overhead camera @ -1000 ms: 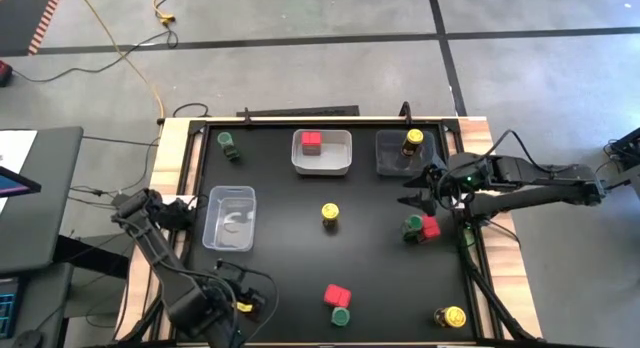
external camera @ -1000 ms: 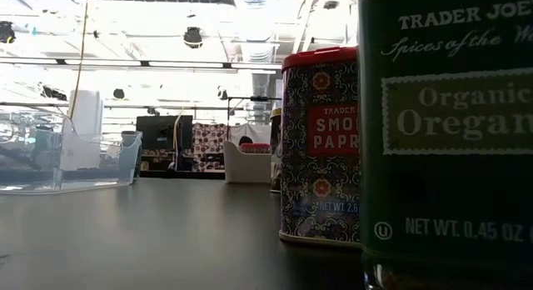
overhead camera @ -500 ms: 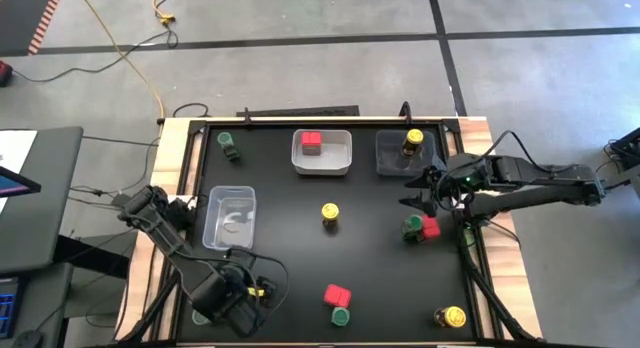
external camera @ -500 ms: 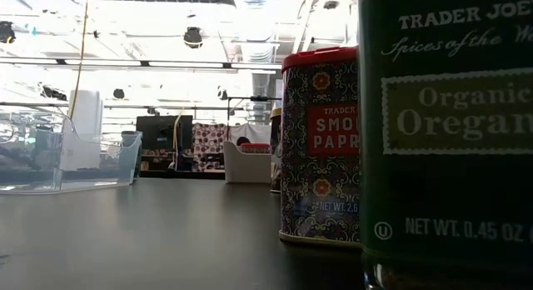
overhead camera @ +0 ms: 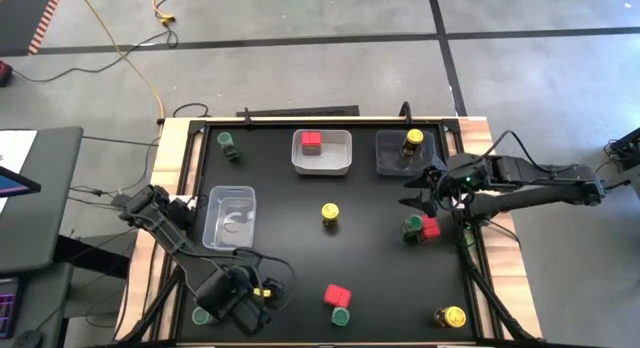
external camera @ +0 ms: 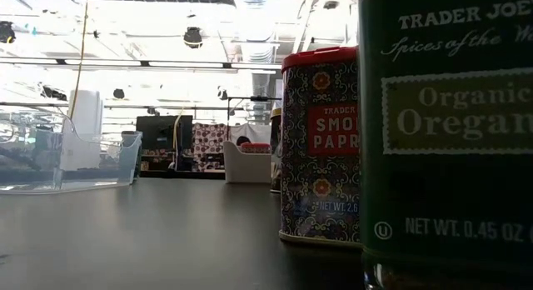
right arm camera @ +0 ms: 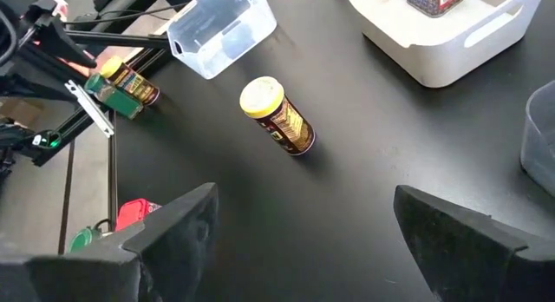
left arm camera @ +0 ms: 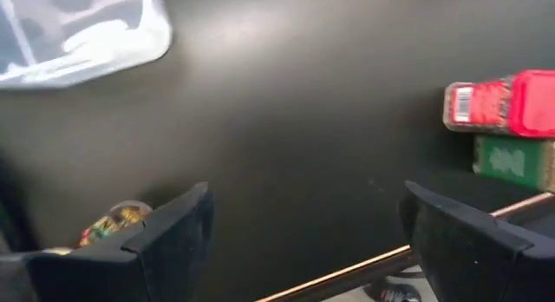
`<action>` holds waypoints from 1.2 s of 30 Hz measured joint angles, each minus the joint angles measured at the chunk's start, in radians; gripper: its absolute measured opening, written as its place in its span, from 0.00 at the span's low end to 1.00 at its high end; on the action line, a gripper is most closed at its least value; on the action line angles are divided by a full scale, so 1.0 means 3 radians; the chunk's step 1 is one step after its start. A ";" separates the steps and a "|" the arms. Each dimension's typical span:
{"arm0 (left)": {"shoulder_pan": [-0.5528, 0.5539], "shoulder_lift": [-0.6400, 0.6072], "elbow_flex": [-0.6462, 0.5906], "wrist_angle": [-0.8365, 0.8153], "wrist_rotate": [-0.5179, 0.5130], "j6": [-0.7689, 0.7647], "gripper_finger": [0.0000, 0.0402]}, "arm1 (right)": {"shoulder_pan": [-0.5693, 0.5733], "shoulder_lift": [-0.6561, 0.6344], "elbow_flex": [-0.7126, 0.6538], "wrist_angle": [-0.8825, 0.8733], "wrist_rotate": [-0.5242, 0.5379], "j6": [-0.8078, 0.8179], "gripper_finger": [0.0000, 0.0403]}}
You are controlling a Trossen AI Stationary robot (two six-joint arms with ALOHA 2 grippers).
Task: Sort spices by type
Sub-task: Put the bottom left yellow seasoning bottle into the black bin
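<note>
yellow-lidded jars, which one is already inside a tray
The yellow-lidded jar in the clear tray at the table's far right; the other visible ones stand on the bare tabletop.

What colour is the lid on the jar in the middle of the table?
Yellow. The jar shows best in the right wrist view.

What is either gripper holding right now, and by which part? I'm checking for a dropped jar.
Nothing is held. The left gripper stands open over bare table, and the right gripper is open above the table, empty too.
</note>
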 joint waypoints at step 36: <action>-0.0390 -0.0779 -0.1571 0.0683 0.0762 -0.0643 0.87 | -0.0001 0.0000 0.0000 -0.0134 -0.0001 -0.0076 0.93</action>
